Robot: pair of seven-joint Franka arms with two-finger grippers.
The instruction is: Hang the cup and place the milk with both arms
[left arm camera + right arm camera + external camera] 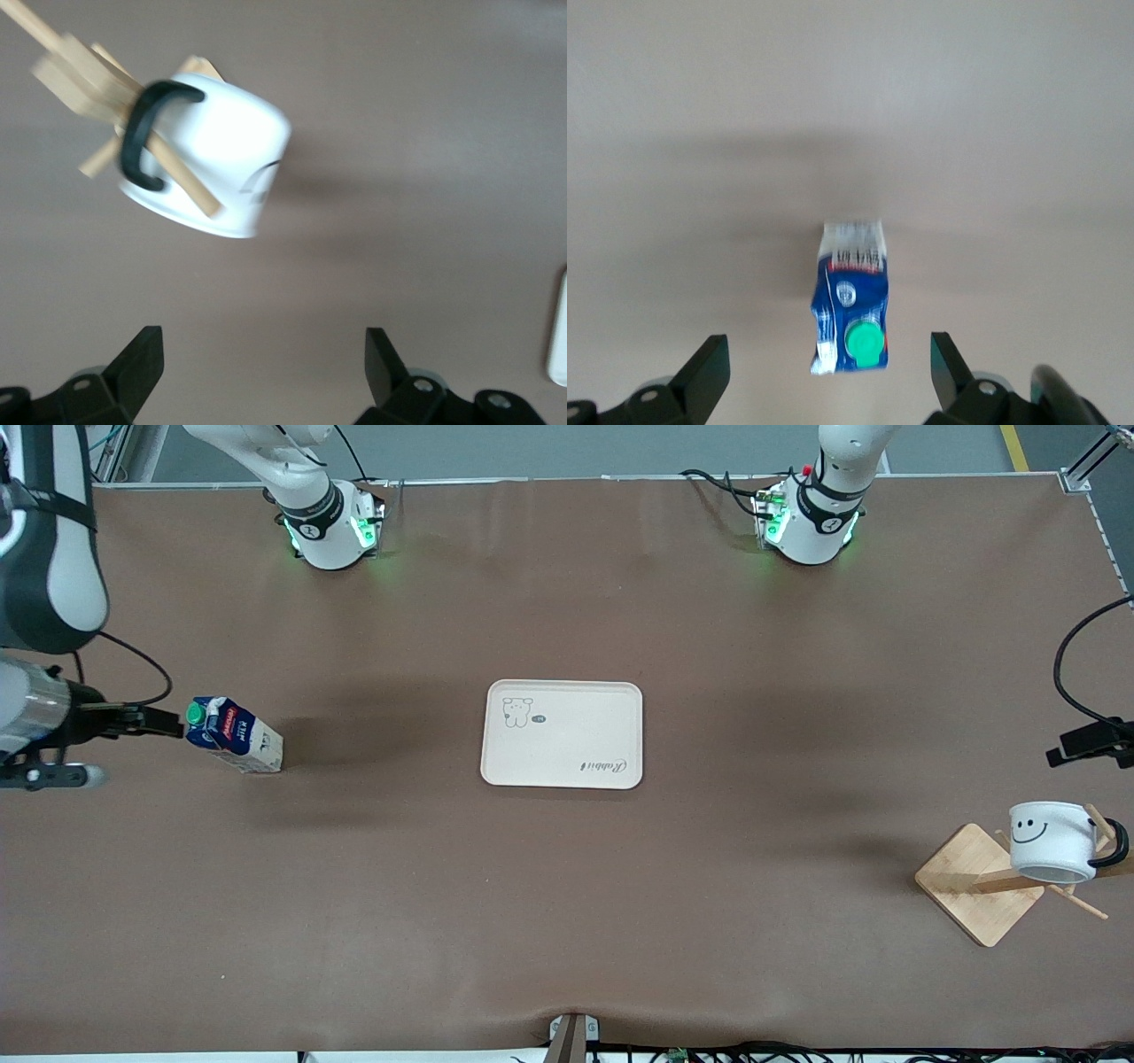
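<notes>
**Cup on its peg, milk standing, both my grippers empty**

The brown table (567, 921) fills the front view. At its middle lies the cream tray (611, 717), nothing on it, printed with a small bear drawing and a script word that looks like "Rabbit", seen upside down from the front camera.

At about four o'clock from the tray, toward my left arm's end of the table and nearer the front camera, stands the wooden rack (974, 886) on its square bamboo base. The cup (1051, 840) hangs on it, a peg passed through its black handle, mouth tilted downward, the black smiley face turned to the front camera.

At nine o'clock from the tray, toward my right arm's end, the milk (236, 737) stands on the table. Its red label carries print I cannot read; the green cap faces my right gripper.

My left gripper (264, 372) hangs above the table at three o'clock from the tray, just clear of the cup, fingers spread wide and holding nothing. My left forearm runs off the frame edge.

My right gripper (829, 372) hangs well above the milk, fingers wide apart, empty, the carton below them in line but untouched. That forearm lies nearly level.
</notes>
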